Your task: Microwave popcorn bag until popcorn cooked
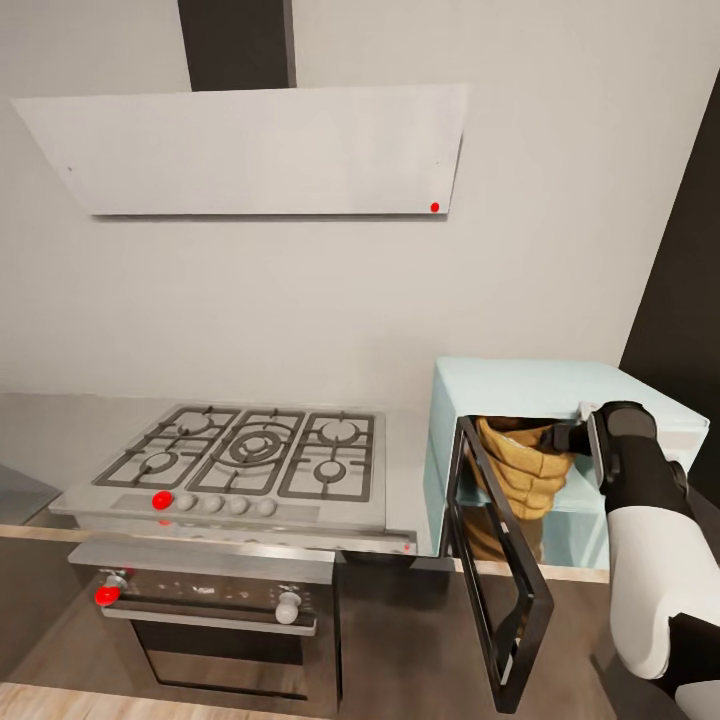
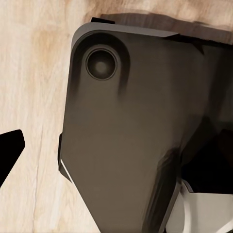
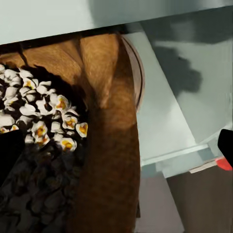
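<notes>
Item: popcorn bag [image 1: 522, 468], mustard-tan sack, sitting inside the microwave [image 1: 540, 392], which is standing on the steel table [image 1: 40, 420] at about 4 o'clock of the head view, its dark glass door [image 1: 500, 580] swinging wide open toward the robot. Contents: white puffed popcorn [image 3: 41, 121] lying heaped in the sack's mouth, judged cooked. Right hand [image 1: 580, 437] is reaching into the cavity at the sack's rim; whether it is clenched on the cloth or released cannot be told, the fingertips being dark slivers at the wrist picture's edges. Left hand [image 2: 7, 153] is hanging low over the pale wood floor [image 2: 34, 73] beside the robot's dark base [image 2: 126, 141]; grip likewise not legible. Risks, as judgement: a careless withdrawal could snag the soft rim and tip the sack, spilling popcorn; the forearm could knock the open door. Surroundings: gas hob [image 1: 250, 450] at 8 o'clock, oven [image 1: 215, 600] below it, white slanted hood [image 1: 260, 150] at 11 o'clock. The door is clear of the approach.
</notes>
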